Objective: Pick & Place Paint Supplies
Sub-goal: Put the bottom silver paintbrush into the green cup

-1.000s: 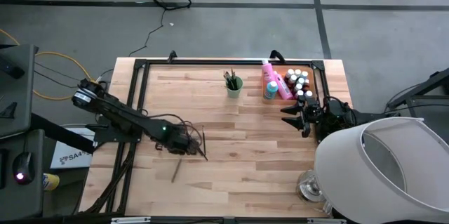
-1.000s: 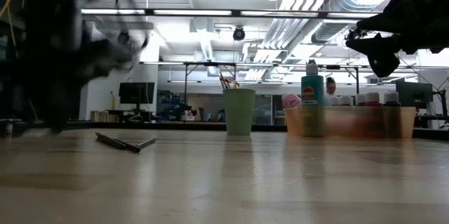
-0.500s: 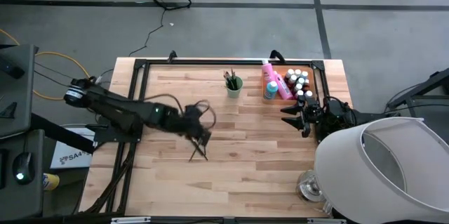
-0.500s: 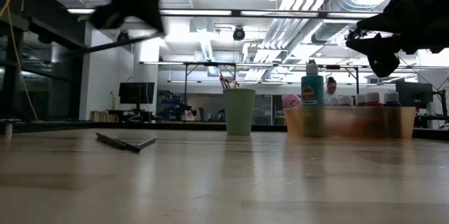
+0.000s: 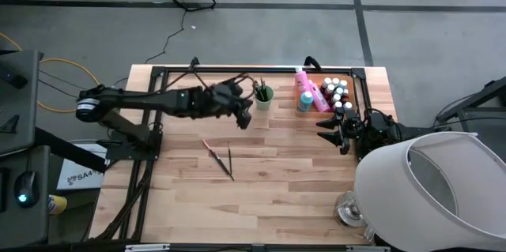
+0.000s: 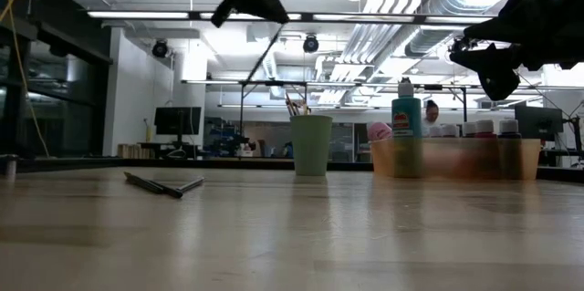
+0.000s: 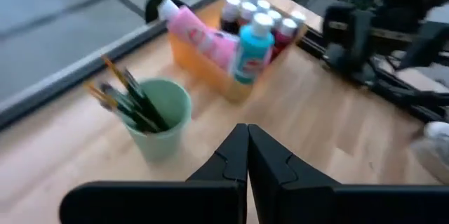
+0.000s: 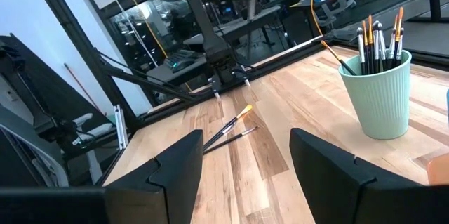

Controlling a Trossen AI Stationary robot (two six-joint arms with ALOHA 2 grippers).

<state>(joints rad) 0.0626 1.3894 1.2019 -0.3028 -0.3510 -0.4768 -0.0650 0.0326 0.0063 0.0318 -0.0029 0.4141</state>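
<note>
1. Nearest, two thin dark brushes (image 5: 219,159) lie loose on the bare wood of the counter (image 5: 277,197), crossing at one end, well apart from everything else.
2. Farther back, the left tool (image 5: 243,114) hangs in the air just beside the light green cup (image 5: 264,97), its fingers (image 7: 238,161) pressed together; the low view shows a thin brush (image 6: 262,63) slanting down from it, so it seems to be pinching that brush, though its wrist view shows no brush between the fingers.
3. Inside the cup stands a bunch of brushes (image 7: 126,99), bristles up.
4. Off to the right, the right tool (image 5: 332,134) waits above the counter's right edge, fingers (image 8: 179,164) spread apart and holding nothing.
5. Beyond it, the orange tray (image 7: 210,69) at the far right corner holds a pink bottle (image 5: 301,88) lying flat, a teal bottle (image 5: 305,101) upright, and small paint bottles (image 5: 335,92) with pale caps packed together.
</note>
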